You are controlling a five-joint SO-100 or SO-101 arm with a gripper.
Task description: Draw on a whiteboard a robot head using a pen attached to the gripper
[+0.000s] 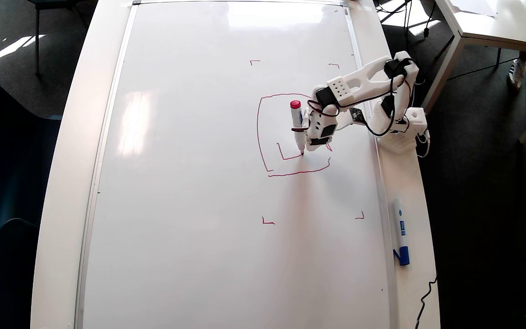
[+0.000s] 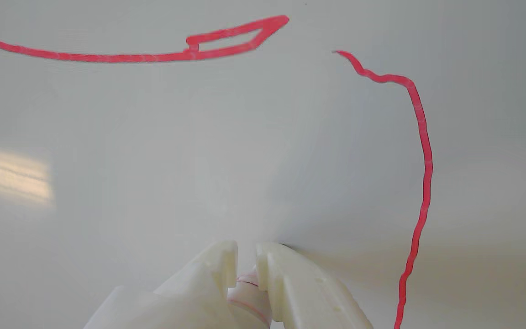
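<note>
open whiteboard [image 1: 190,183] left of tool [image 1: 303,132]

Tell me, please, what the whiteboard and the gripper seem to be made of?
The whiteboard: glossy coated white surface, since it mirrors the window light, with a thin frame that looks metallic. The gripper: matte off-white plastic, probably 3D-printed, though no layer lines are clear.

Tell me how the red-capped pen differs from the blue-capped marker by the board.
The pen has a red cap end; the blue-capped marker has a blue one. The pen stands nearly upright at the gripper, tip on the whiteboard; the marker lies flat on the table, untouched. Both have white barrels.
</note>
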